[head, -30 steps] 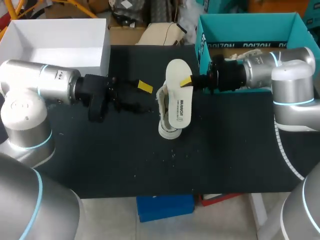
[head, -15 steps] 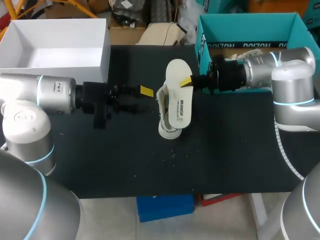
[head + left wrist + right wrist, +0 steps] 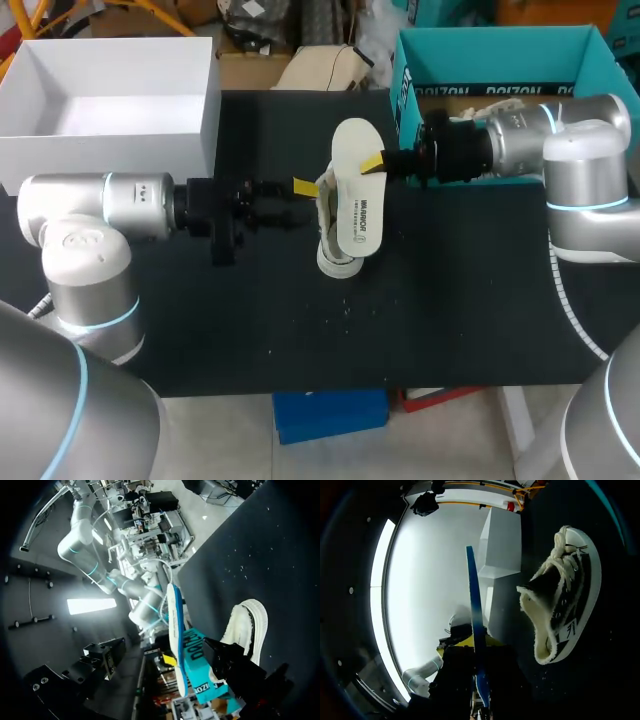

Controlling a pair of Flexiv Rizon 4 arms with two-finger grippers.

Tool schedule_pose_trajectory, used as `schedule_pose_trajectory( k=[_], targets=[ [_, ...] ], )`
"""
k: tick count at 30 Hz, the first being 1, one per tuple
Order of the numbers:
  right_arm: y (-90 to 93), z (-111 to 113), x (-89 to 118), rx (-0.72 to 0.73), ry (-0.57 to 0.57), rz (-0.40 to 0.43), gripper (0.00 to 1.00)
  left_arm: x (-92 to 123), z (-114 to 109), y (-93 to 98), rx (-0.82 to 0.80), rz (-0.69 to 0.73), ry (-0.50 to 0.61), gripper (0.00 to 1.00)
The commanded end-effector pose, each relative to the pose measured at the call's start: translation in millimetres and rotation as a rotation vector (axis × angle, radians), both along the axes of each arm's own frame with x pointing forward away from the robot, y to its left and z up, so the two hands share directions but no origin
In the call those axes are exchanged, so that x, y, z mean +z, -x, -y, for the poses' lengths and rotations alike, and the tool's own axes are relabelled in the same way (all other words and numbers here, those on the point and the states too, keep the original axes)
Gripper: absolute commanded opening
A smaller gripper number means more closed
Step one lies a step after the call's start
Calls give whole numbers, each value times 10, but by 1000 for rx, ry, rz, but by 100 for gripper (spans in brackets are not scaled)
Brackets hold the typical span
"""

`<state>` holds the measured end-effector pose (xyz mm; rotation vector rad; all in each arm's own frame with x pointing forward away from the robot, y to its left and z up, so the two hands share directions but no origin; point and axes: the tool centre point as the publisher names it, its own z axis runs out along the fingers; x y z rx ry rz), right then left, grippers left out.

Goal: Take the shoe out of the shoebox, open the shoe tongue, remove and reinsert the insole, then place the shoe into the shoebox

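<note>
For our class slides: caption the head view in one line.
The right jaws hold the insole over the shoe; the left jaws hover beside it.

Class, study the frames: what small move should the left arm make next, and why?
Probably ease the left gripper forward to clasp the raised insole and steady it. The right gripper holds the cream blue-backed insole over the shoe, which sits unheld on the black table.

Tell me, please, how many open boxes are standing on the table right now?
2: a white box at the table's far left corner, and a teal shoebox at its far right corner. None appears to be hidden.
</note>
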<state>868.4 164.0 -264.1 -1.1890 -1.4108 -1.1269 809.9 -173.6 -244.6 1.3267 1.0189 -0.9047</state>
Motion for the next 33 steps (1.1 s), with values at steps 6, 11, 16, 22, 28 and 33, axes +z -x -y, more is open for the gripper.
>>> schedule_pose_trajectory(
  k=[6, 11, 16, 22, 28, 33],
  targets=[
    [-7, -6, -6, 1, 0, -1, 0, -199, 244, -293, -5, 19, 60, 72],
    [-7, -6, -6, 1, 0, -1, 0, -220, 364, -393, -12, 21, 64, 47],
    [-7, -6, -6, 1, 0, -1, 0, -213, 461, -451, -21, 31, 66, 49],
    [-7, -6, -6, 1, 0, -1, 0, -201, 545, -496, -28, 38, 71, 48],
    [-7, -6, -6, 1, 0, -1, 0, -193, 605, -534, -32, 46, 74, 45],
    [-7, -6, -6, 1, 0, -1, 0, -184, 661, -545, -40, 49, 74, 42]
  ],
)
